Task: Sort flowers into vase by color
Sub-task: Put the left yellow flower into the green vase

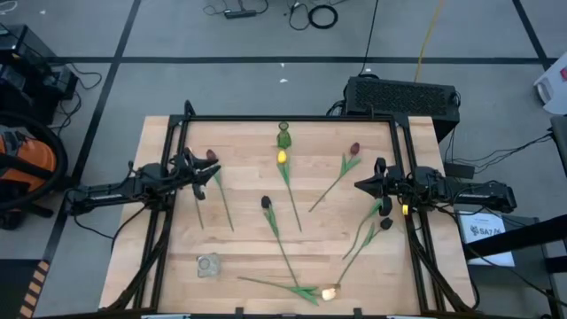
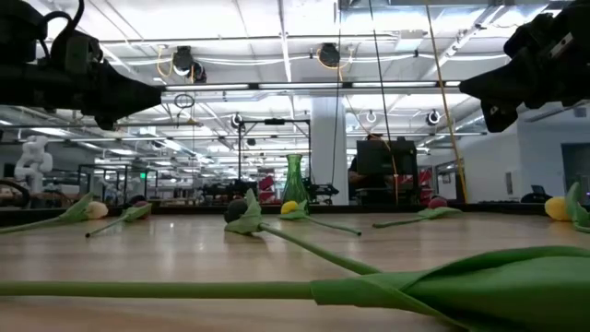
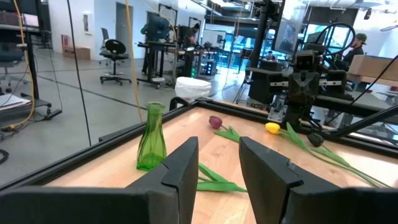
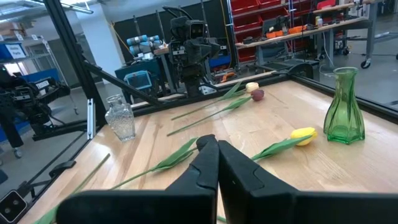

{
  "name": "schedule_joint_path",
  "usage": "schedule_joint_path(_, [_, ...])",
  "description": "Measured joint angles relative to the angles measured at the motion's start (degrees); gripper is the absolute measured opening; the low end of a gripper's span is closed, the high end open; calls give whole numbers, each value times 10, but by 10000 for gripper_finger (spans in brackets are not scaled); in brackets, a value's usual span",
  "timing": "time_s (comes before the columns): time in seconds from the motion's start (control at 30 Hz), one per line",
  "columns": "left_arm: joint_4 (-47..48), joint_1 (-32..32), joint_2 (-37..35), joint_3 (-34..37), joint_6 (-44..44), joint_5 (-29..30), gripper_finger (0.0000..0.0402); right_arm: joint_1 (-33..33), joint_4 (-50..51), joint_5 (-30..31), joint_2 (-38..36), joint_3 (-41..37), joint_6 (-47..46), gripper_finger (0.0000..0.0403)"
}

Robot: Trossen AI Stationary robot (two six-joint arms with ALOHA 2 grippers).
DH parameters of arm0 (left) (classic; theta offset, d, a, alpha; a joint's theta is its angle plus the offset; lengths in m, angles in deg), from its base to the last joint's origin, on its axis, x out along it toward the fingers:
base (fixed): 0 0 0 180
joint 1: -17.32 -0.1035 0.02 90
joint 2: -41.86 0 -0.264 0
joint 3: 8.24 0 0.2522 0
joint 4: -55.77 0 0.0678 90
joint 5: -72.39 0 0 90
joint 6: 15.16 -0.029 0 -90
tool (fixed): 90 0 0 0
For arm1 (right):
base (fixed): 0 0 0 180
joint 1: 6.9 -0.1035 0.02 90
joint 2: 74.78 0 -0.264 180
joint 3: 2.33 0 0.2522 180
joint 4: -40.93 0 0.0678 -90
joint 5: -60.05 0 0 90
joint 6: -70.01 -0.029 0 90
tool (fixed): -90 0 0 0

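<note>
My two arms hang dark at ten and two o'clock. A long green stem crosses the table at six; the green vase stands at centre.

Bright even overhead light, ceiling lights glaring, soft faint shadows, nearest stem blurred

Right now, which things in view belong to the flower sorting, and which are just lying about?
Job: yellow-headed artificial tulip, dark red tulip, near-black tulip, peach tulip, green glass vase, clear glass vase, left gripper, right gripper.
Lying about: orange vacuum cleaner, black vented box, loose black floor cables.
</note>
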Motion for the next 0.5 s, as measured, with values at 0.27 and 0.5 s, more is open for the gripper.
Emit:
schedule_joint_path(0.27, [0,0,0,0,0,0,123,0,-45,5,1,-1,-14,0])
schedule_joint_path(0.5, [0,0,0,0,0,0,123,0,-79,41,20,-1,-2,0])
